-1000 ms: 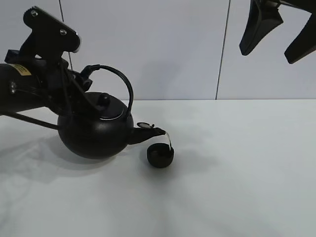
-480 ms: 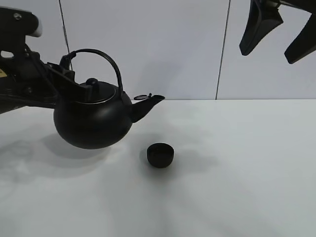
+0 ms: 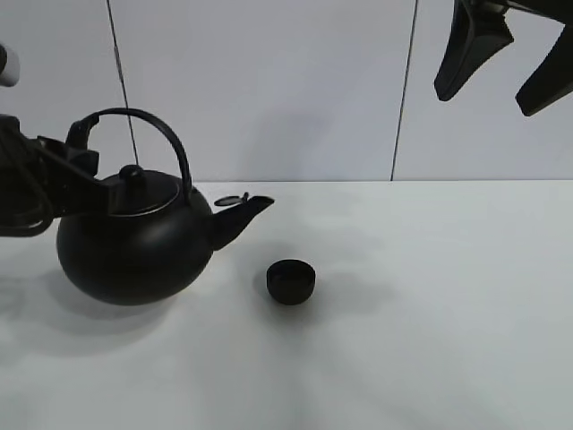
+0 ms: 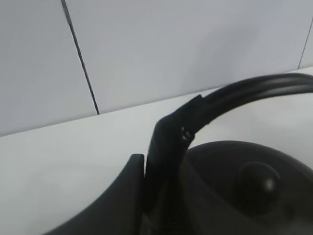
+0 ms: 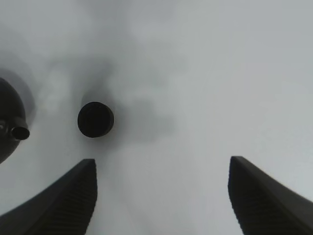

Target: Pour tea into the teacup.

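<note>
The teacup (image 3: 291,281) is a small, low black cup standing alone on the white table (image 3: 430,340); the right wrist view shows the teacup (image 5: 96,119) from above. To its left is a big round black kettle (image 3: 134,255), upright, with its spout (image 3: 240,215) pointing at the cup from a short gap away. My left gripper (image 3: 79,150) is shut on the left end of the kettle's arched handle (image 4: 244,93), with one finger (image 4: 122,196) pressed beside it. I cannot tell whether the kettle's base touches the table. My right gripper (image 3: 506,58) hangs high at the back right, open and empty.
A pale panelled wall (image 3: 295,90) runs along the table's far edge. In the right wrist view the kettle's spout (image 5: 19,132) shows at the picture's edge, and the open right gripper (image 5: 162,164) frames bare table.
A second ago the kettle was tipped with a stream falling into the teacup. It has since levelled upright and moved left, away from the cup. The right gripper has not moved.
</note>
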